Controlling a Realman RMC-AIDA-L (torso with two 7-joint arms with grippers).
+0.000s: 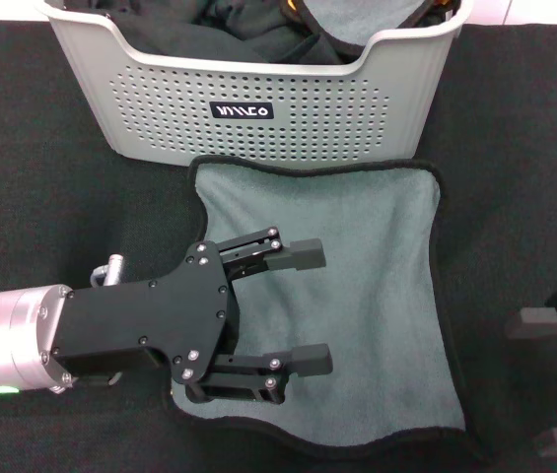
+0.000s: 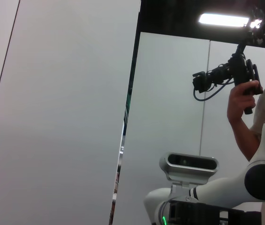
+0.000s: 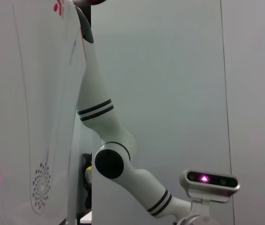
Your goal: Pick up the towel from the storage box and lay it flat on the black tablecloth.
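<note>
The towel (image 1: 367, 296) lies spread flat, grey-green face up with its black trim showing, on the black tablecloth (image 1: 51, 177) just in front of the storage box (image 1: 258, 108). My left gripper (image 1: 322, 306) hovers over the towel's left half, fingers wide open and holding nothing. My right gripper (image 1: 554, 379) shows only partly at the right edge, over the tablecloth and clear of the towel, its fingers apart and empty. The wrist views point away from the table and show none of these things.
The storage box holds dark cloths (image 1: 209, 34) and another grey-green cloth (image 1: 347, 20). The left wrist view shows a person holding a camera rig (image 2: 235, 75) and my right arm (image 2: 188, 164). The right wrist view shows a white arm (image 3: 109, 140).
</note>
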